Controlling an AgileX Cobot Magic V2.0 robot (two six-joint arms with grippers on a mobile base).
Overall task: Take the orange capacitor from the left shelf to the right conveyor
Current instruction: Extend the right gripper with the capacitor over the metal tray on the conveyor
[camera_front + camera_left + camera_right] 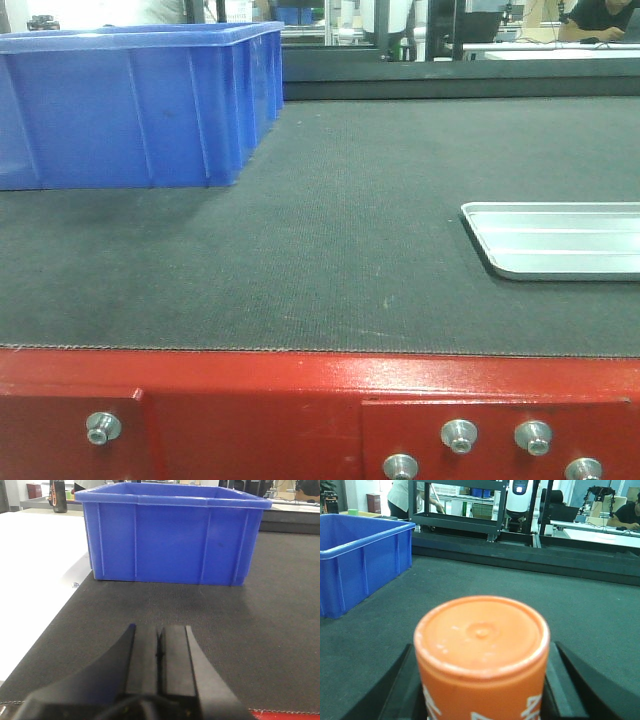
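Capacitor [481, 645], orange, sits clamped in the right tool [482, 702] over the conveyor [320, 260].
Smooth cylinder, dimpled round cap, white print; the conveyor's coarse dark weave meets a red bolted edge; left tool [160, 650] sits closed, empty.

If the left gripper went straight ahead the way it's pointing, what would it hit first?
Most likely the near wall of the blue bin, straight ahead of the left gripper on the conveyor belt; nothing else shows between them.
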